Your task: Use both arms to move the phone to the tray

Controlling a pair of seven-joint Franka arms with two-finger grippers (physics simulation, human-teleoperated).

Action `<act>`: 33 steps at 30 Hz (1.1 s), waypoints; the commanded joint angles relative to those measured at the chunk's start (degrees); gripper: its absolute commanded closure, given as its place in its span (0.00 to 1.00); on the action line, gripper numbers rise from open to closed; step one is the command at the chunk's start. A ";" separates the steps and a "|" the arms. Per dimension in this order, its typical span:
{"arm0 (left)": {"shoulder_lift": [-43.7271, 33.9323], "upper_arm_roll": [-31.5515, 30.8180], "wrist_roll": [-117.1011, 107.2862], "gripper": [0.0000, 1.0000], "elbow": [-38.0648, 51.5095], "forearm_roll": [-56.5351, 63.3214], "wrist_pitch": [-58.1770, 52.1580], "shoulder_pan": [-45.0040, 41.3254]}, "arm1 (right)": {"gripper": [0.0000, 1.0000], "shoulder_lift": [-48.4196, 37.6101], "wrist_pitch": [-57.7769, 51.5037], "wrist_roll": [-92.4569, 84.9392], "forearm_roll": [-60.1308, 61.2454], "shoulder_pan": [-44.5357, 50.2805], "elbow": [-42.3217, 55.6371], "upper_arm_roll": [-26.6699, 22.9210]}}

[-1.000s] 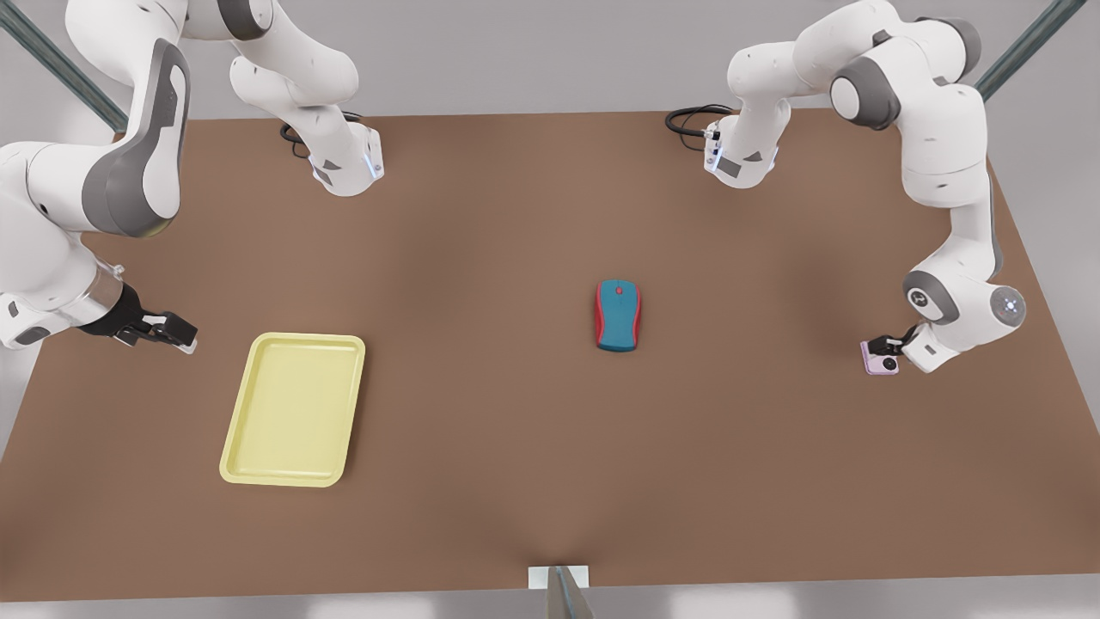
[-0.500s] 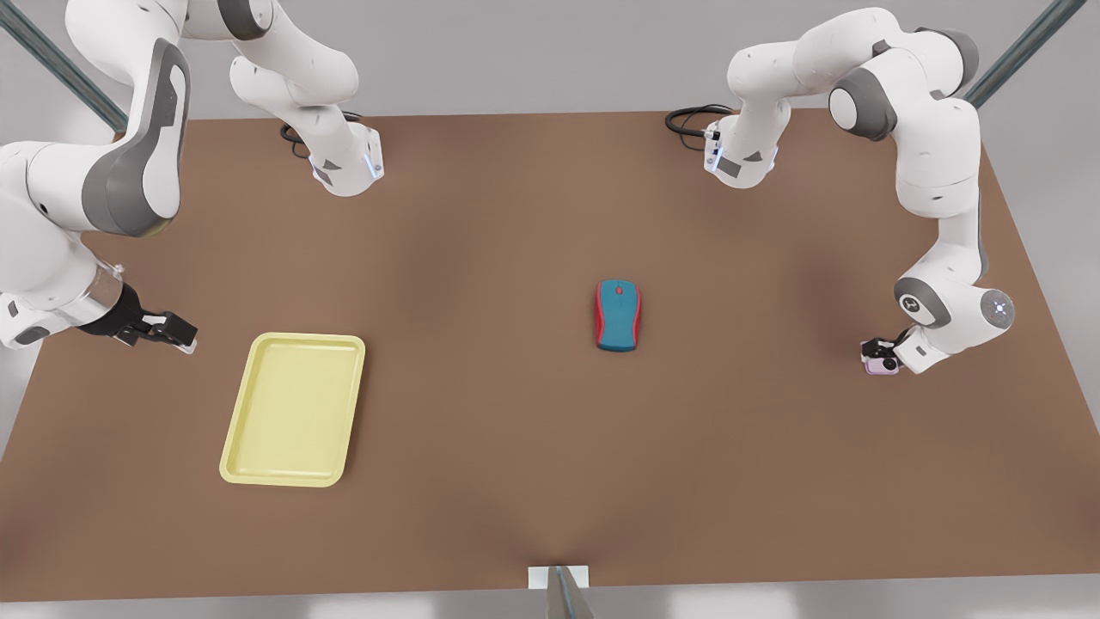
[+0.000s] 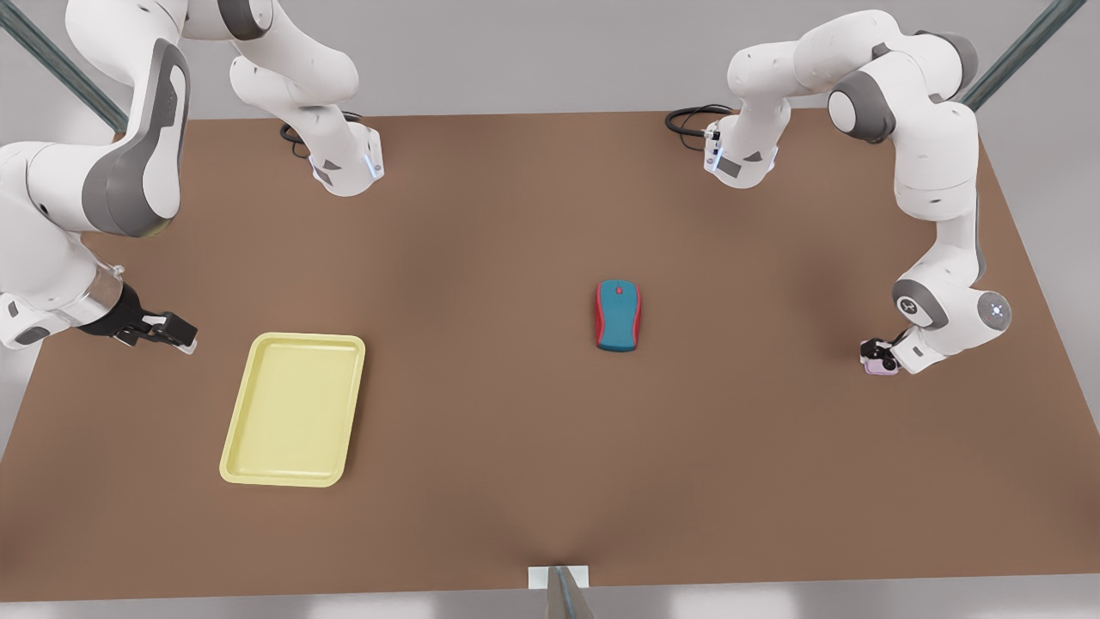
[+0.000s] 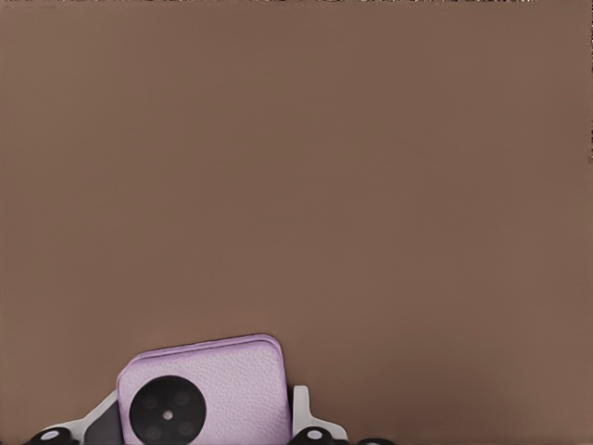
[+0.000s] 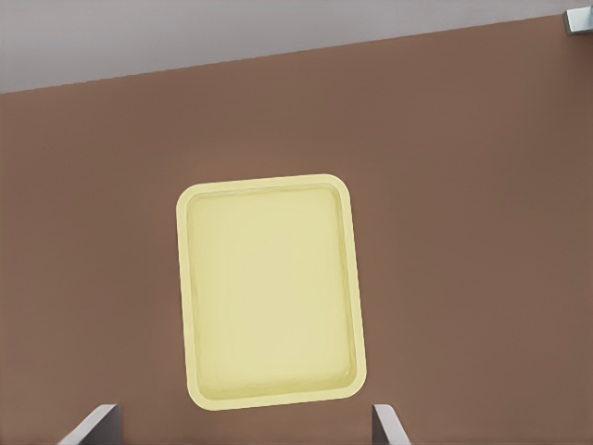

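— Anything changed since a second ago?
— My left gripper (image 3: 876, 352) has dropped lower over the phone (image 3: 880, 365) on the bench (image 3: 516, 430), jaws apart, straddling it.
— The other?
— Right gripper (image 3: 163, 331) waits beside the tray (image 3: 292, 408), jaws apart.

Blue-and-red mouse (image 3: 618, 315) alone mid-table, between phone (image 3: 880, 366) and tray (image 3: 294, 409), bare tabletop (image 3: 481, 258) around it

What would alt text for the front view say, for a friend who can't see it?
On a brown table, the left gripper at the front view's right is down on a small pink phone. The right gripper, open, waits beside an empty yellow tray at the front view's left. A blue-and-red mouse lies between them.
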 commanded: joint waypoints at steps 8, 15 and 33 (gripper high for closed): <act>-0.82 0.00 0.52 0.20 1.29 -0.07 -0.84 -1.44 | 0.00 -0.04 0.01 0.04 0.04 0.00 0.12 -0.02; -2.13 0.44 -15.38 0.20 7.79 0.20 -11.30 -11.63 | 0.00 -0.04 0.01 0.04 0.13 0.00 0.03 -0.02; 13.95 -6.77 -90.00 0.20 43.21 0.28 -22.02 -50.83 | 0.00 -1.01 -1.13 0.04 1.09 0.18 2.31 1.38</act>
